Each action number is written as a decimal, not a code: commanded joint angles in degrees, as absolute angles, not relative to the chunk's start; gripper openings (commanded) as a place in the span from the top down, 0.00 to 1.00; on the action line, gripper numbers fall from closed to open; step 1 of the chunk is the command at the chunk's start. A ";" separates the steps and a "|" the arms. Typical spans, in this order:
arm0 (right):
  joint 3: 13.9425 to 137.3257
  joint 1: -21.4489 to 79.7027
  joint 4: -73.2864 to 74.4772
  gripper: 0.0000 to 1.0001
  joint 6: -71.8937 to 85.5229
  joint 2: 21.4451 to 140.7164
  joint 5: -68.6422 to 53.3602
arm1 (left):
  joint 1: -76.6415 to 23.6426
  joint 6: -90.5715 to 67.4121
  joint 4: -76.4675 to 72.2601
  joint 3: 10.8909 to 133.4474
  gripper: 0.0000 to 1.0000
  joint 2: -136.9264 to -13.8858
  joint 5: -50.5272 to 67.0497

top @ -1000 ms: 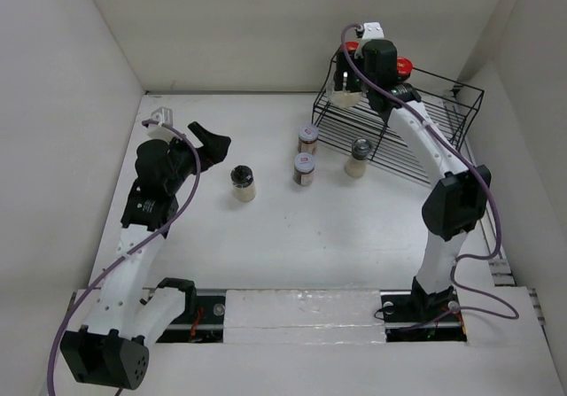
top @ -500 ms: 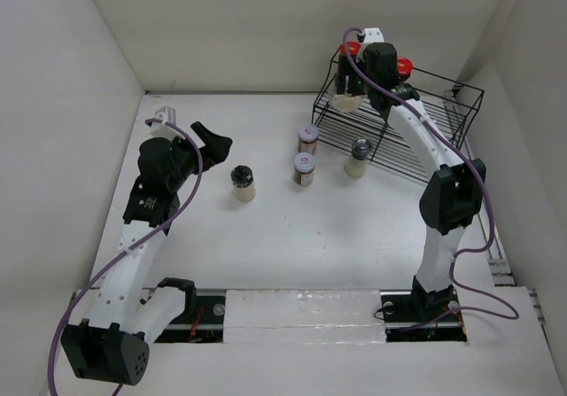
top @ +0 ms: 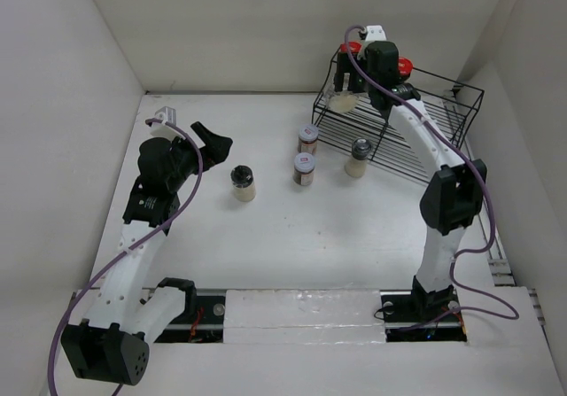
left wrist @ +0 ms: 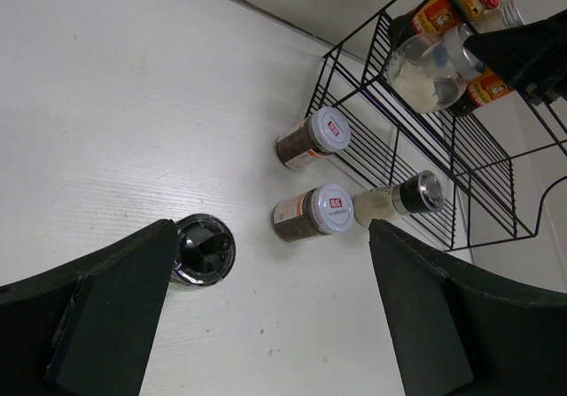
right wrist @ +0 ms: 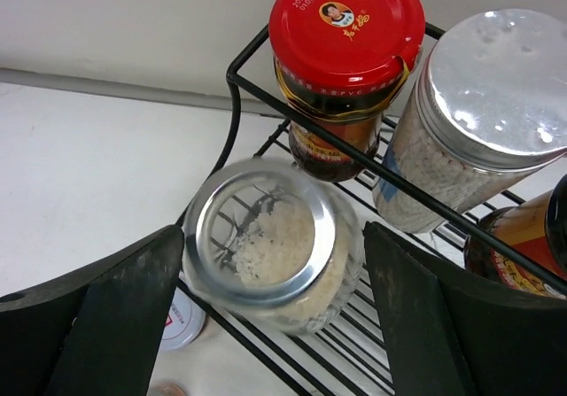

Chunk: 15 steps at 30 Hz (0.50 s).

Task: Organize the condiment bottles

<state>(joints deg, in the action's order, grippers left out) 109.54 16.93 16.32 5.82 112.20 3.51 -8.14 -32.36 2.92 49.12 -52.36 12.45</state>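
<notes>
Where a second ago the right gripper (top: pixel 347 84) held the clear-lidded jar (right wrist: pixel 264 241) of white grains clamped and higher up, its jaws now stand wider apart. One finger is at each side of the jar, at most grazing it. The jar sits lower, on the wires at the corner of the black wire rack (top: pixel 416 139), directly between and below the fingertips. Just beyond the jaws stands a red-lidded jar (right wrist: pixel 347 24), and beyond the right finger a silver-lidded jar (right wrist: pixel 496 77), both on the rack.

The left gripper (left wrist: pixel 270 226) has not moved: it hovers over the table (top: pixel 292 236), jaws apart and holding nothing. A black-lidded jar (left wrist: pixel 204 249) stands just inside its left finger. Two brown jars (left wrist: pixel 312 137) (left wrist: pixel 314 212) are ahead between the jaws, and a pale jar (left wrist: pixel 403 197) is ahead of the right finger, all where they were.
</notes>
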 commanded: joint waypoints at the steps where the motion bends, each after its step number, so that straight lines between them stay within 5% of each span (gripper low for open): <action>1: 109.70 17.05 13.71 0.12 6.15 108.03 4.92 | -7.82 -31.46 1.67 50.89 0.14 -51.42 13.27; 8: 91.14 20.30 5.36 0.12 4.48 93.25 13.96 | -7.82 -31.46 1.67 50.89 0.14 -51.42 13.27; 12: 74.67 21.97 0.36 0.24 6.59 85.36 18.89 | -7.82 -31.46 1.67 50.89 0.14 -52.55 13.97; 15: 69.45 22.49 -0.26 0.12 7.47 84.12 17.31 | -7.82 -31.99 1.05 50.89 0.14 -52.56 14.77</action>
